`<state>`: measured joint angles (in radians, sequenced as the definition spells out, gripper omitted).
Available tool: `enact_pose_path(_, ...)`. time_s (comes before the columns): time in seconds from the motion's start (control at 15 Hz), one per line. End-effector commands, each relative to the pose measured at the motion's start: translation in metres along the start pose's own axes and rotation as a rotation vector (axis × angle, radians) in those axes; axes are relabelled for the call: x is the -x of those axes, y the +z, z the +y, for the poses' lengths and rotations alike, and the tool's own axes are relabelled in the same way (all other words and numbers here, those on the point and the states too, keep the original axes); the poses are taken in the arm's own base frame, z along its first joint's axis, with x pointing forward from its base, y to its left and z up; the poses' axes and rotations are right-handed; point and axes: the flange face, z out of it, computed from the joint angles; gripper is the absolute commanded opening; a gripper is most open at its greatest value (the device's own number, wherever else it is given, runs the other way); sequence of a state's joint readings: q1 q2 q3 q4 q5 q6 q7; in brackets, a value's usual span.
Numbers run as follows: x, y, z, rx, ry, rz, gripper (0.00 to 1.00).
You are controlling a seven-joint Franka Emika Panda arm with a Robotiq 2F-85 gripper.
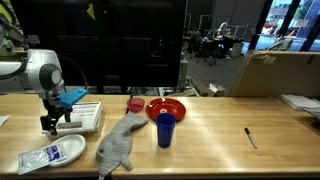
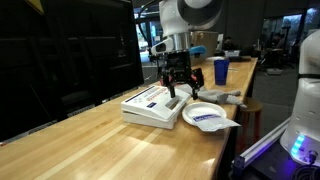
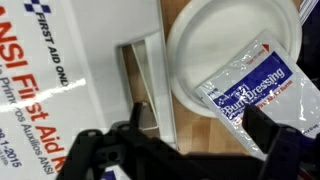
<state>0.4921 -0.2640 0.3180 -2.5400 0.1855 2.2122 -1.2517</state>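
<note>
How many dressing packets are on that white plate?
1: the burn dressing packet lies on the white plate, beside the first aid kit. More could hide underneath.

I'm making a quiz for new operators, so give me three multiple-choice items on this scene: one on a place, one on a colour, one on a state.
1. Where does the burn dressing packet lie?
A. on the bare table
B. on the white plate
C. in a drawer

2. What colour is the cup?
A. blue
B. green
C. yellow

3. How is the gripper by the first aid kit?
A. shut on a pen
B. shut on the kit's lid
C. open, holding nothing

Answers:
1 B, the wrist view shows the packet lying on the plate.
2 A, it shows blue in both exterior views.
3 C, its fingers stand apart with nothing between them.
</note>
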Motion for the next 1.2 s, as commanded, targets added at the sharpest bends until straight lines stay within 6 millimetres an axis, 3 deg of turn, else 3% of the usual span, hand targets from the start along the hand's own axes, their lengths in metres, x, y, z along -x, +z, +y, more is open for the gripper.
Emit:
enact_pose_path(0.0, 0.002, -0.001, 0.0, 0.002, 0.003, 0.012, 1.0)
enact_pose_path(1.07, 0.005, 0.032, -0.004, -0.026, -0.035, -0.007, 1.0)
enact_pose_path(1.13, 0.005, 0.032, -0.004, -0.028, -0.037, -0.004, 0.76)
